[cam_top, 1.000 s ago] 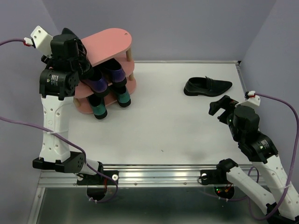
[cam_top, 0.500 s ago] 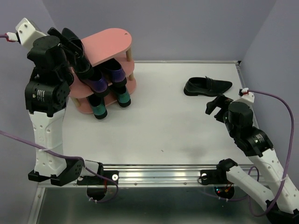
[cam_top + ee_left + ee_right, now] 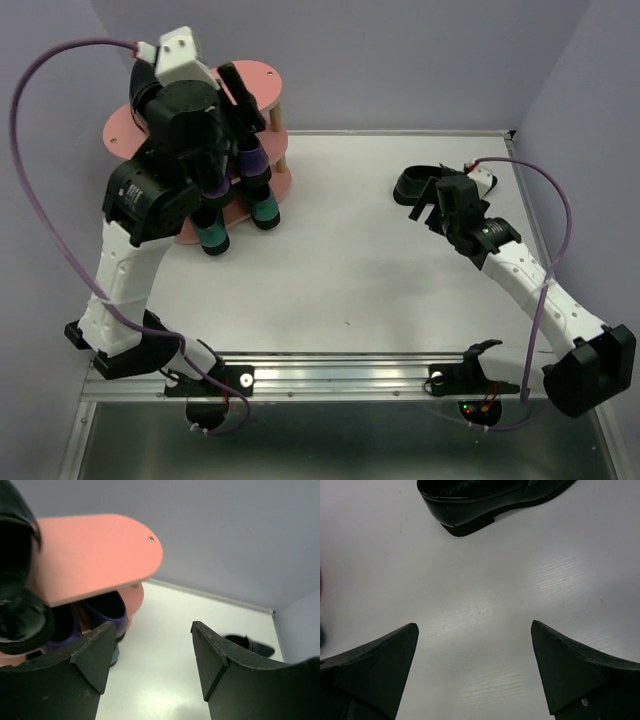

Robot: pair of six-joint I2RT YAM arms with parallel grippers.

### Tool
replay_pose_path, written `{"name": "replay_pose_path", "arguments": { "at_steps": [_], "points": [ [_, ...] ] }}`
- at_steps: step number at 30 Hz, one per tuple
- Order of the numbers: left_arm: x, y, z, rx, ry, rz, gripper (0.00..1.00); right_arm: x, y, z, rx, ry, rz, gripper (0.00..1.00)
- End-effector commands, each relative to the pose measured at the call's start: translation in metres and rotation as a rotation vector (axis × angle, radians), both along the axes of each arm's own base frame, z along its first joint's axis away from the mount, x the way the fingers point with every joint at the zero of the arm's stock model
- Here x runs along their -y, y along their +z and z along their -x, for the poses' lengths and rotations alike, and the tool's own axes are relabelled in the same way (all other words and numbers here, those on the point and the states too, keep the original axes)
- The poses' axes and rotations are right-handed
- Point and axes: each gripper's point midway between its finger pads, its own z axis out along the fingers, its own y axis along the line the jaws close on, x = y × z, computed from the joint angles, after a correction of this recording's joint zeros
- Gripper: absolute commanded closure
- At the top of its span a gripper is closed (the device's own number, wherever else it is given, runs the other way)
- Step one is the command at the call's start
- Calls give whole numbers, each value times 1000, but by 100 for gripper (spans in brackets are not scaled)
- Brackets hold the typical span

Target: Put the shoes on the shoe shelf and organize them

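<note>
SHELF RUN, LAST PAIR: The right gripper [image 3: 474, 627] is closing in on the black loafer [image 3: 485, 500] lying on the table [image 3: 380, 280], well apart from the shoe shelf [image 3: 268, 82]. Its fingers are spread wide w/ nothing between them, and the loafer's heel end is sitting just ahead of the gap. The left gripper [image 3: 152, 630] is hanging beside the shelf's top board, jaws likewise parted and empty. A second black shoe [image 3: 17, 595] is showing at the board's edge in the left wrist view, apparently resting on the top board, though it is cropped too tightly to be sure. Purple shoes [image 3: 250, 160] and teal shoes [image 3: 212, 235] are already filling the lower boards. Judged step: pickup of the remaining loafer. The next move calls for lowering so the fingers straddle the shoe, then clamping. Vs. half a sec. ago, the left arm has swung in over the shelf, and the right arm has moved a little closer to the loafer.
</note>
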Motion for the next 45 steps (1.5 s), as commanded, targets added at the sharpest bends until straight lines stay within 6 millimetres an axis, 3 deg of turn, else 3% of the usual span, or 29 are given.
{"name": "replay_pose_path", "arguments": {
  "at_steps": [1,5,7,9,10,11,13,19,26,30,32,33,37,41,42,45],
  "points": [
    [35,-8,10,-7,-98,-49,28,5,40,-50,190,-101,-174,0],
    [79,-28,21,-34,-226,-70,28,20,16,-81,158,-169,-288,0],
    [89,-43,21,-58,-243,-97,28,25,-2,-100,115,-208,-335,0],
    [94,-45,24,-46,-267,-92,28,26,-9,-114,100,-211,-385,0],
    [97,-56,24,-63,-280,-111,28,30,-6,-123,111,-228,-405,0],
    [96,-51,29,-45,-296,-85,27,28,-22,-131,79,-241,-407,0],
    [93,-59,33,-54,-303,-72,27,27,-37,-147,46,-263,-435,0],
    [85,-78,45,-87,-316,-41,27,25,-55,-175,41,-318,-512,0],
    [76,-83,54,-96,-320,-14,27,27,-91,-189,-12,-383,-518,0],
    [72,-86,54,-104,-302,-21,27,25,-98,-186,-30,-369,-515,16],
    [73,-89,53,-110,-298,-26,27,26,-96,-184,-26,-352,-492,37],
    [73,-89,53,-110,-298,-26,27,26,-93,-184,-22,-341,-482,54],
    [74,-90,52,-116,-296,-26,27,26,-72,-181,7,-257,-421,93],
    [80,-96,49,-140,-298,-32,27,18,-54,-167,-14,-81,-318,99],
    [82,-97,48,-146,-300,-29,27,11,-45,-162,-10,-41,-300,99],
    [97,-106,45,-181,-330,-27,27,-9,-42,-139,-59,80,-199,99]
  ]
}}
